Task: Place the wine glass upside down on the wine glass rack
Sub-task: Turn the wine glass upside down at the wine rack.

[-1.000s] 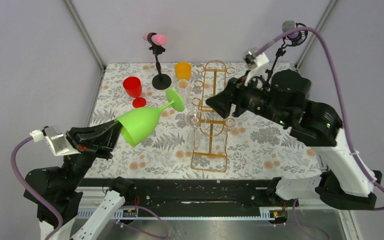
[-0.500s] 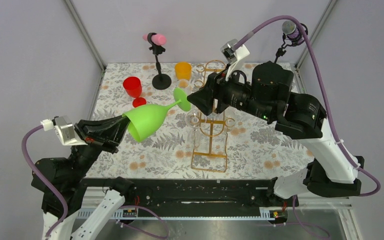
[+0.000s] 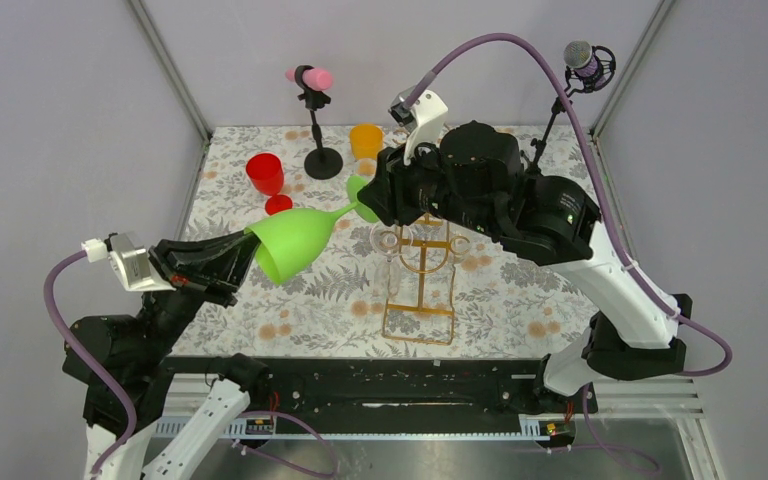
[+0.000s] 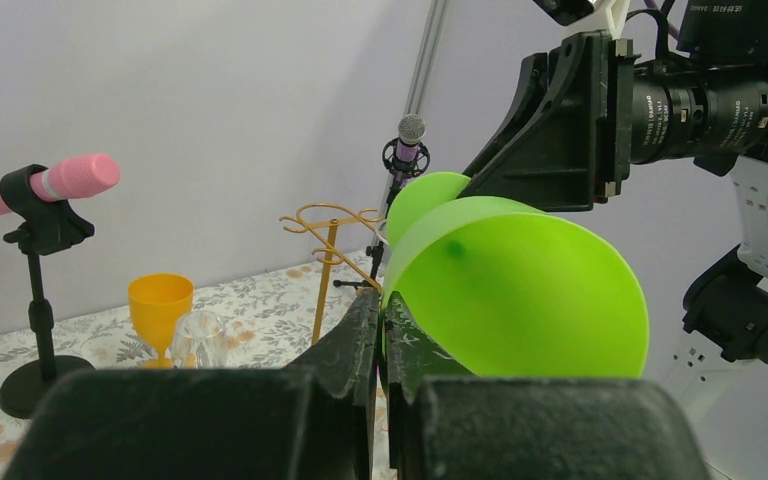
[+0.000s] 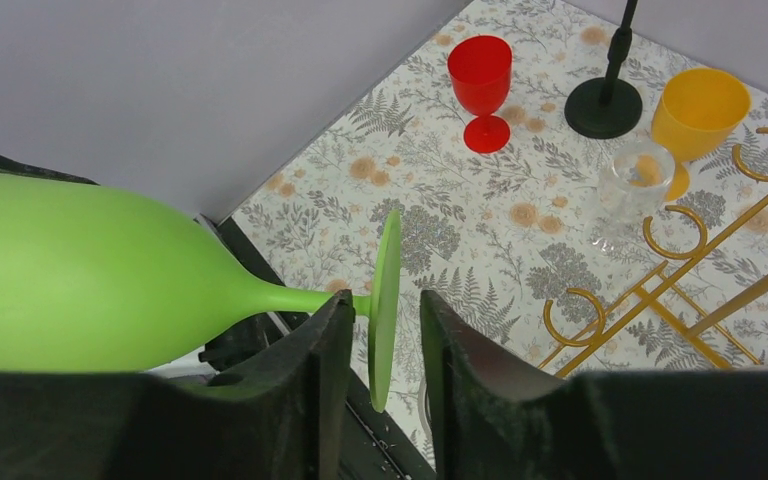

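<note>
Floral table carries the rack, which stands upright. Left of the rack and raised off the table, the green glass lies sideways in the air, with its bowl mouth pointing away from the rack and its foot toward it. Left gripper is clenched on the bowl rim. Right gripper is partly spread, its fingers straddling the foot disc with thin gaps on both sides, no clear contact. Clear glass is just left of the rack. Orange glass is behind-left of the rack, red glass farther left.
</note>
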Action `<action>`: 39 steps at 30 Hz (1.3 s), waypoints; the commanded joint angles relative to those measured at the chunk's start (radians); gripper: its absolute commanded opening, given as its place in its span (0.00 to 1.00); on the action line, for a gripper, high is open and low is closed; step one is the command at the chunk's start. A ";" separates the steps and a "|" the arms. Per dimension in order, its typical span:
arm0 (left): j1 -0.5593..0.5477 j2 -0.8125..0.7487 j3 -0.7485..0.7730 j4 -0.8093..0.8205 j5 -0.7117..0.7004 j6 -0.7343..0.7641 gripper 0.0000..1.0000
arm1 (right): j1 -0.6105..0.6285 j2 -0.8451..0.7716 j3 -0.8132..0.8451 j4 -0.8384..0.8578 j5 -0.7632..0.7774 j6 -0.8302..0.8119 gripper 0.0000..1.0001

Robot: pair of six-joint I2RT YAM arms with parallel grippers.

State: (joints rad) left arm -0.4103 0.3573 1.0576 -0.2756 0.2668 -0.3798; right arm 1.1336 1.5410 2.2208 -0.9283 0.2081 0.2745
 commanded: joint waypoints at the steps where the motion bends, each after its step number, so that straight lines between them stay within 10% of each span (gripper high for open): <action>1: 0.004 -0.001 0.002 0.048 0.015 0.016 0.00 | 0.013 0.004 0.051 -0.014 0.028 -0.041 0.34; 9: 0.004 -0.011 -0.011 0.053 0.000 0.016 0.01 | 0.013 0.028 0.091 -0.073 0.014 -0.066 0.04; 15: 0.004 -0.031 -0.037 0.058 -0.009 -0.013 0.70 | 0.016 -0.056 -0.014 0.060 0.043 -0.061 0.00; 19: 0.004 -0.068 -0.046 0.027 -0.036 -0.021 0.87 | 0.015 -0.193 -0.219 0.257 0.107 -0.108 0.00; 32: 0.004 -0.015 0.097 0.026 0.105 -0.094 0.93 | 0.065 -0.470 -0.624 0.616 -0.110 -0.592 0.00; 39: 0.004 0.072 0.131 0.054 0.321 -0.157 0.91 | 0.292 -0.349 -0.544 0.535 -0.007 -1.034 0.00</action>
State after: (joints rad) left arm -0.4103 0.3775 1.1736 -0.2443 0.4408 -0.4934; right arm 1.3369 1.1271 1.6482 -0.4381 0.1593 -0.4465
